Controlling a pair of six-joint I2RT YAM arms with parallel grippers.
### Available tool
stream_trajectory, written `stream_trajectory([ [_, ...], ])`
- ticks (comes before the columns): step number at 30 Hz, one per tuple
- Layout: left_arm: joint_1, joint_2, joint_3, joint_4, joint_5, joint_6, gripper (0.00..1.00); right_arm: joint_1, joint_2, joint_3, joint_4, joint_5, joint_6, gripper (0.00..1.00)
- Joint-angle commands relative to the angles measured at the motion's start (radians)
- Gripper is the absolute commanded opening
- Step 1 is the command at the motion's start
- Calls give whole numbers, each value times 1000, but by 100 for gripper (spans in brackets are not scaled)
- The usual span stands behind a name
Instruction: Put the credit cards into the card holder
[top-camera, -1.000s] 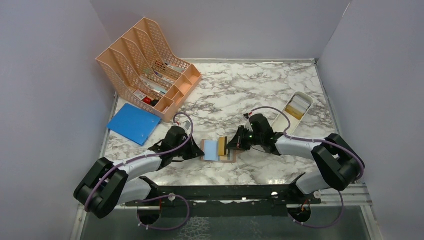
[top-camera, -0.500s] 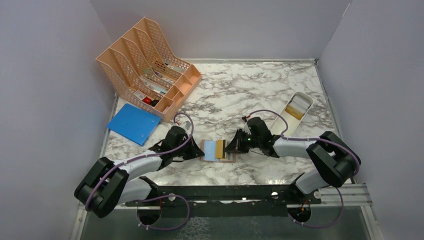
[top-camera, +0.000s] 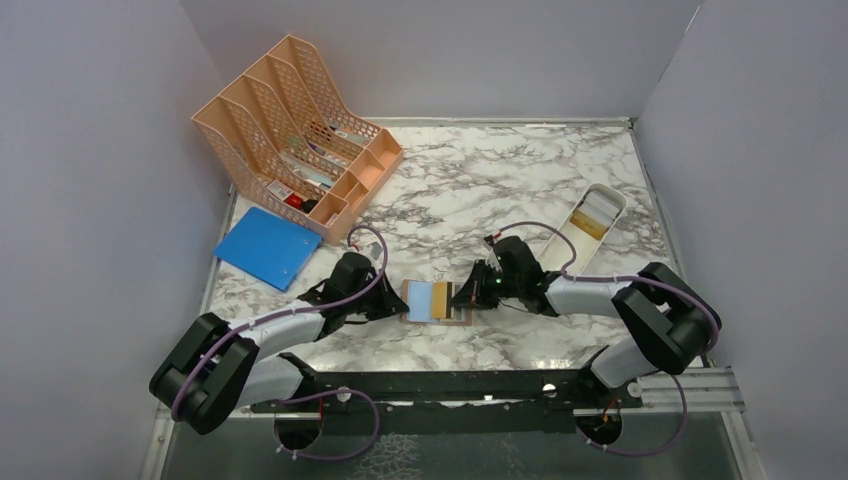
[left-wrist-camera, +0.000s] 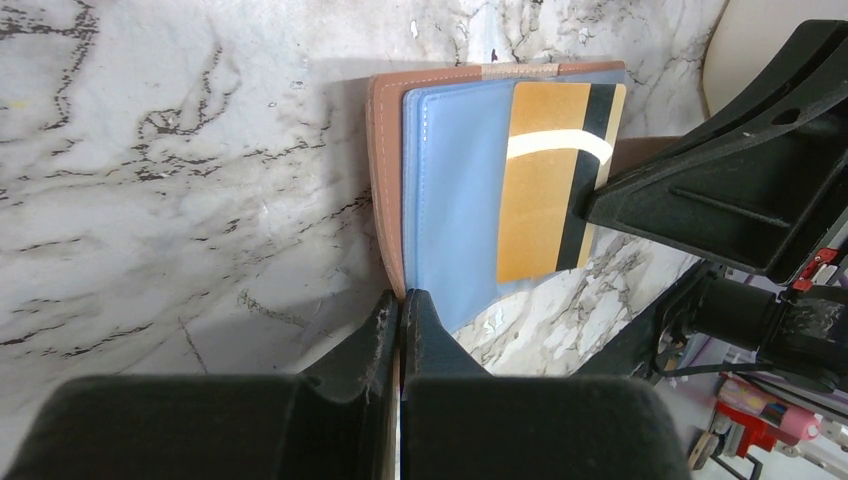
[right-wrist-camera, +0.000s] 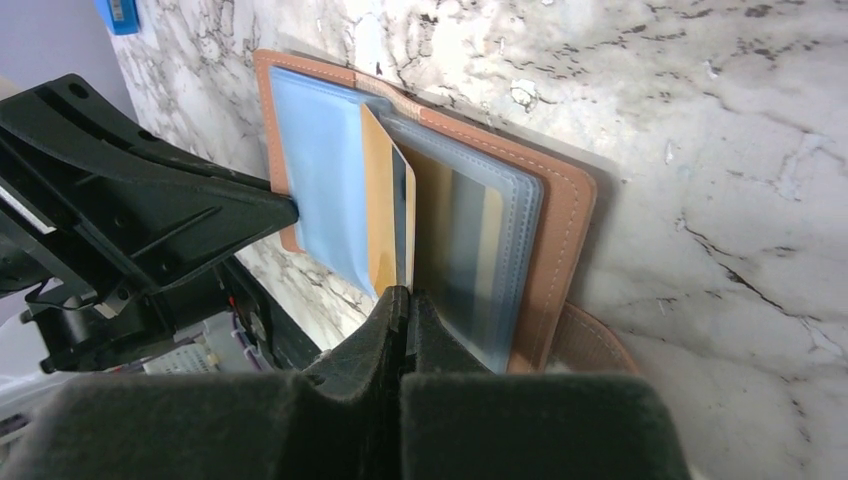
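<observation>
- 1 gold credit card (left-wrist-camera: 540, 180) lies partly tucked under the blue lining of the open card holder (left-wrist-camera: 385, 180) on the counter (top-camera: 520, 170), with its striped edge facing right.
- Right gripper (right-wrist-camera: 402, 300), nearer, is clenched on that edge; the slot lies to its left.
- Left gripper (left-wrist-camera: 400, 305) is clenched and appears to pinch the holder's opposite edge.

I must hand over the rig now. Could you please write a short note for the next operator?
Left hand: shut, tips at the edge of the open card holder.
Right hand: shut, tips against the edge of a gold card.
Done: that card lies on the blue lining; I cannot tell whether it is in a slot.
To do: seat it fully, then bring the other cards from the white tray.
</observation>
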Motion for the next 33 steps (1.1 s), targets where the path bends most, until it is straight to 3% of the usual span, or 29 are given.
stream_trajectory([
  [1, 4, 1, -3, 7, 20, 16, 0, 11, -40, 2, -81, 112, -22, 1],
  [9, 2, 5, -5, 17, 21, 10, 0, 11, -43, 16, -66, 166, -15, 1],
  [24, 4, 28, 8, 27, 25, 11, 0, 26, 27, -15, 13, 51, -16, 1],
  [33, 3, 27, 13, 24, 24, 10, 0, 30, 37, 13, -33, 11, -34, 1],
])
